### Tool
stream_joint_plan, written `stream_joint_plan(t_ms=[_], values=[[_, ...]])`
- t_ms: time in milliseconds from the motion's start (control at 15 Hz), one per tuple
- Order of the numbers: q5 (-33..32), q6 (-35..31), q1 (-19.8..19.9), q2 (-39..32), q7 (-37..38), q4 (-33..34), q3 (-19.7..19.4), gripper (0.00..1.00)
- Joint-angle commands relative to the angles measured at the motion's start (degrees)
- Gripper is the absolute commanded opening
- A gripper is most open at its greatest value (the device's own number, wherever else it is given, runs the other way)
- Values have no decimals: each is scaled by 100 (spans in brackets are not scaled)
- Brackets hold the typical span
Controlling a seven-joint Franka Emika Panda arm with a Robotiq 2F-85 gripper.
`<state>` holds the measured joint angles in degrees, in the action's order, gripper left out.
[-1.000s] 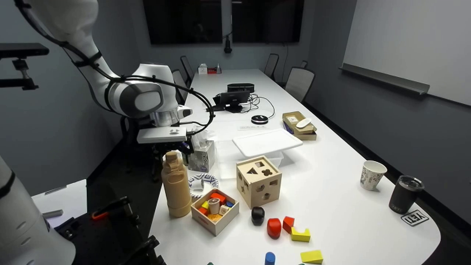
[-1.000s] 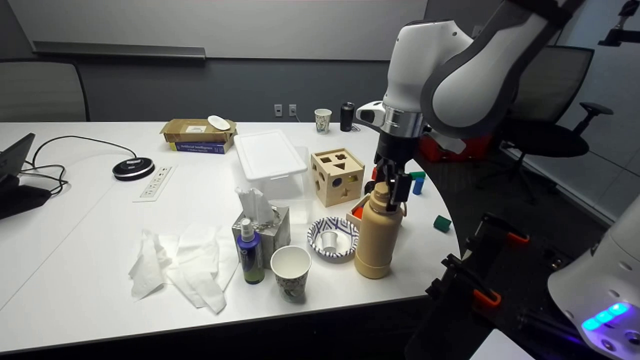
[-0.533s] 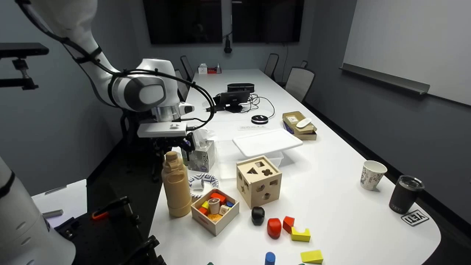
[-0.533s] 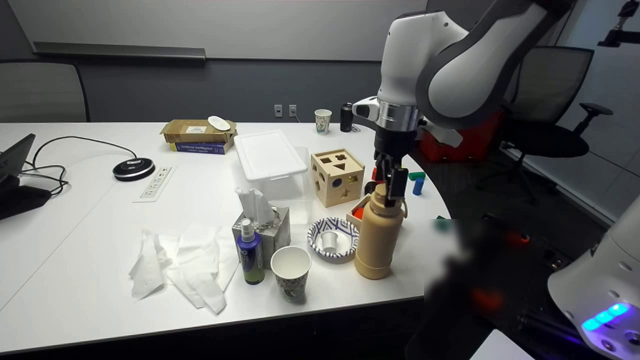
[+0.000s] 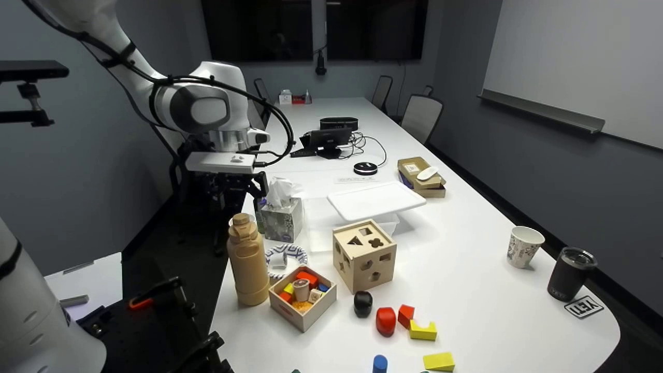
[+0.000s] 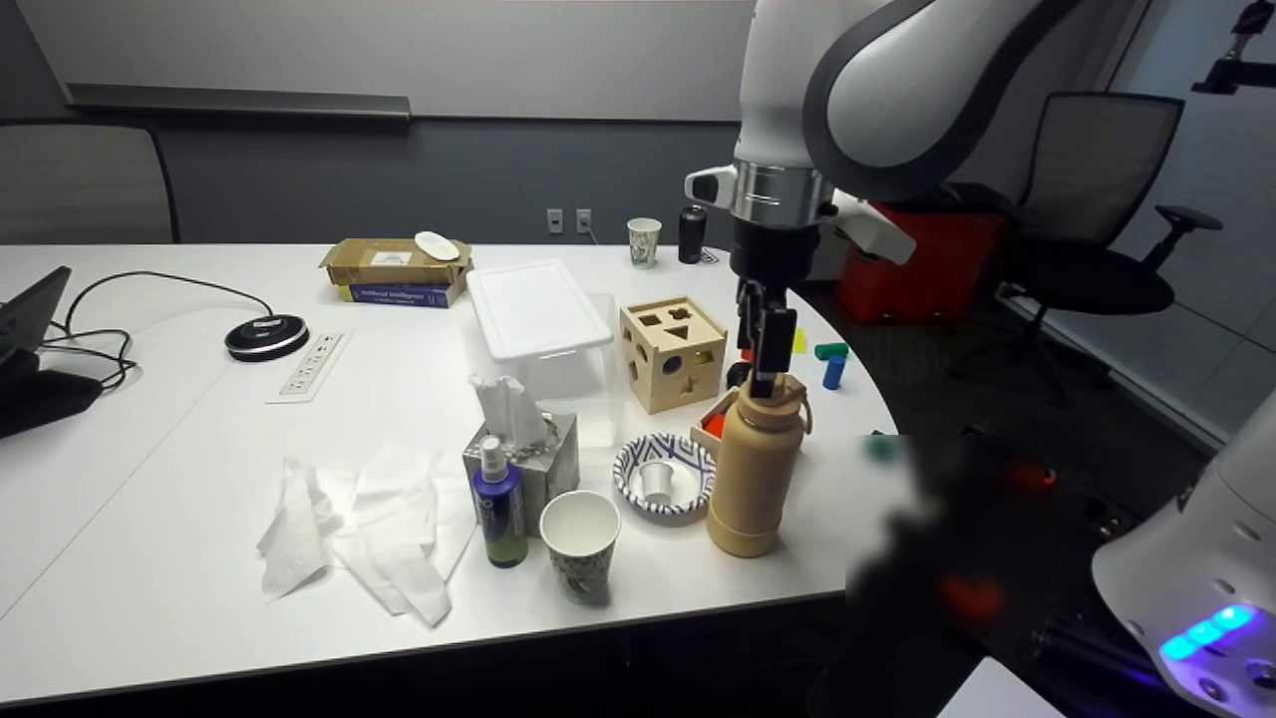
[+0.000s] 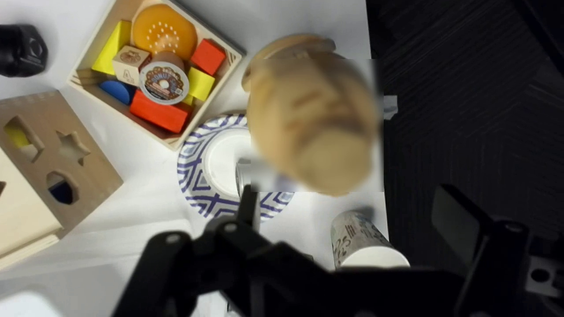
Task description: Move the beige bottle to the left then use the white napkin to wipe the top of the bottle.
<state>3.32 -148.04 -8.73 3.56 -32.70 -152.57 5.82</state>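
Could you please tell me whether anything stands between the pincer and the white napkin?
Yes: a paper cup and spray bottle stand between the pincer and the white napkin, with a tissue box alongside.

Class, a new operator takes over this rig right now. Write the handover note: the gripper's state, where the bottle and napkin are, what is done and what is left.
Gripper: open, holding nothing, near the top of the beige bottle.
Beige bottle: upright on the table, beside the patterned bowl.
White napkin: lying rumpled on the table, beside the blue spray bottle.
Done: nothing certain; whether the bottle's move to the left is finished, these pictures cannot settle.
Left: check the bottle's spot, then pick up the napkin and wipe the bottle's top.
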Motion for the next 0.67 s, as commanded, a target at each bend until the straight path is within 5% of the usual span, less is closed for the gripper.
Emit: stream_joint_plan(t_ms=[0,600], values=[[428,-330,-179,-221,-228,290,109,100],[275,-237,-117,-150,-80,226,128,100]])
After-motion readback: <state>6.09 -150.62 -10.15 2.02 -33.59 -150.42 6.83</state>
